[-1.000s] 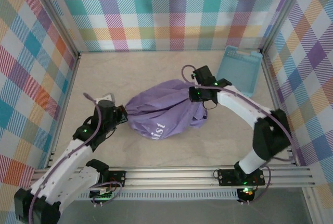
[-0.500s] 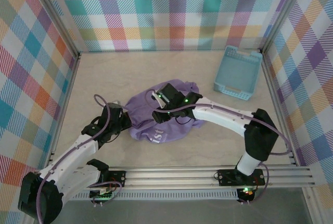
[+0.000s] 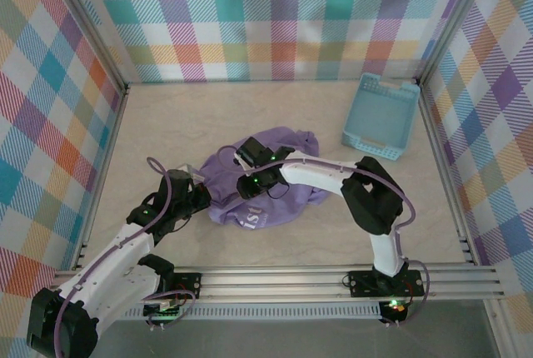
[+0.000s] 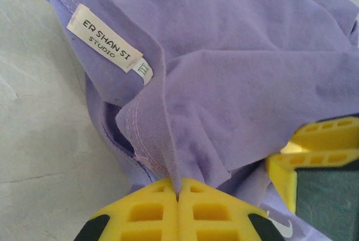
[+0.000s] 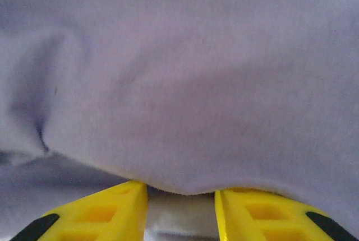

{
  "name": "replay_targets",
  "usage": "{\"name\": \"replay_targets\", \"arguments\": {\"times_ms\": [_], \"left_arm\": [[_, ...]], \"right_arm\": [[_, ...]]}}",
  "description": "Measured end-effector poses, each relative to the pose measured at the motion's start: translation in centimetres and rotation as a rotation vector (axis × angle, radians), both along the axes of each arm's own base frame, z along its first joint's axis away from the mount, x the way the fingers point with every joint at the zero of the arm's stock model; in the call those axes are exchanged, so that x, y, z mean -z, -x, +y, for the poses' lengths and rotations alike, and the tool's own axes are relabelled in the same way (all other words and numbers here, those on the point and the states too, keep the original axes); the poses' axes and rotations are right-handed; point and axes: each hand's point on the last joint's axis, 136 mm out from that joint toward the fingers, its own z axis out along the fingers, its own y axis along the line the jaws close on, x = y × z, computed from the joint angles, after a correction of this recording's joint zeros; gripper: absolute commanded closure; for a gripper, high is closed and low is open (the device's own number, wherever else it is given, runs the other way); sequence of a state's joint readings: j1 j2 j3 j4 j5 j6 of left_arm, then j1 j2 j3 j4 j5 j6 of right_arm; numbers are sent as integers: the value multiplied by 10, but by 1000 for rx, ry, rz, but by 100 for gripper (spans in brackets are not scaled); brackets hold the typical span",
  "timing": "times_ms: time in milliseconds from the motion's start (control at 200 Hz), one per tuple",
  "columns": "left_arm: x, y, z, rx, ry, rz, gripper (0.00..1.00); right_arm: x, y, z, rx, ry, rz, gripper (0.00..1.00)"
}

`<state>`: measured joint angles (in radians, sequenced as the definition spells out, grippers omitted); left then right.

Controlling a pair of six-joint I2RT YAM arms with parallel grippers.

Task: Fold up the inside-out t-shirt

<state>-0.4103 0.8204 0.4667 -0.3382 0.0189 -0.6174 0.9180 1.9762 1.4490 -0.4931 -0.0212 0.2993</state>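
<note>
Lavender t-shirt [image 3: 223, 185] is lying bunched mid-table [image 3: 291, 237], with both grippers working on it.
Left gripper [image 4: 178, 191] is pinching a fabric fold at the shirt's left edge, fingers pressed together. Right gripper [image 5: 180, 199] is sitting spread, with cloth draping across the gap.

A light blue slotted basket [image 3: 381, 118] is sitting open side up, slightly askew, near the far right corner of the pale marbled counter [image 3: 166, 125]. Plaid walls [image 3: 275, 17] are enclosing the counter on three sides, and an aluminium rail [image 3: 283, 279] is running along its near edge.
</note>
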Motion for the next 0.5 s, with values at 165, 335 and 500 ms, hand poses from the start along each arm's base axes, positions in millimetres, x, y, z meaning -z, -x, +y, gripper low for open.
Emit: {"name": "replay_targets", "arguments": {"times_ms": [165,335,500], "left_arm": [[-5,2,-1,8,14,-13,100],[-7,4,-2,14,24,-25,100],[5,8,-1,18,15,8,100]], "right_arm": [[-3,-36,6,59,-5,-56,62],[15,-77,-8,119,2,-73,61],[10,-121,-11,132,1,-140,59]]}}
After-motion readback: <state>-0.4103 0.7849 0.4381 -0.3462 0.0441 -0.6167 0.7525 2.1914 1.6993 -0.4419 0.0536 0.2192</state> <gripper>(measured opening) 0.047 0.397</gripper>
